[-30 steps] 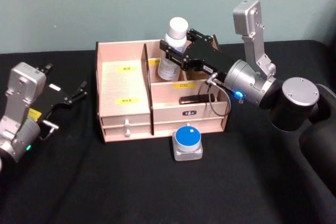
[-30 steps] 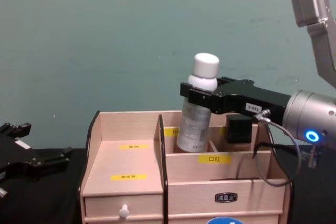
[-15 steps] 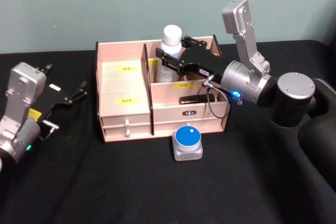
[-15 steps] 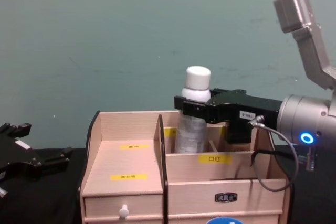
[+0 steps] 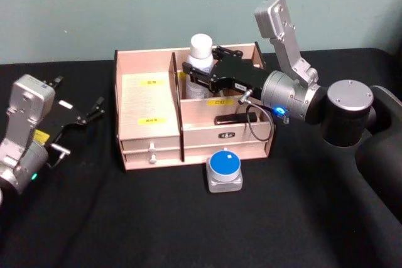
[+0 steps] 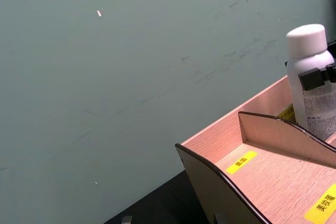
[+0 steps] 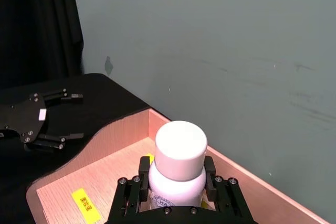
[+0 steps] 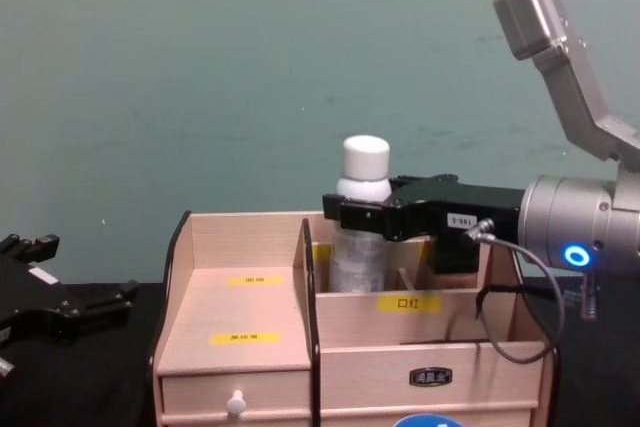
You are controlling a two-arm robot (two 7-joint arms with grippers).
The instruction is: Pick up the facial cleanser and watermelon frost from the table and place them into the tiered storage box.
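Note:
The facial cleanser (image 5: 201, 45), a white-capped bottle, stands upright in a rear compartment of the tiered storage box (image 5: 147, 101), just right of the tall divider. My right gripper (image 5: 198, 75) is shut on the bottle below its cap, reaching in from the right. The chest view shows the bottle (image 8: 365, 157) with its bottom end sunk behind the box wall (image 8: 245, 297). The watermelon frost (image 5: 224, 169), a small silver case with a round blue top, lies on the table right in front of the box. My left gripper (image 5: 93, 108) rests open at the left, away from the box.
A black cloth covers the table (image 5: 125, 218), and a teal wall rises close behind the box. The box has a small white-knobbed drawer (image 5: 151, 149) at its front left. Open table lies in front of the box and around the blue-topped case.
My right gripper has come down and slightly left with the bottle. The bottle went from tilted to upright and lower inside the rear compartment. The left arm has not moved.

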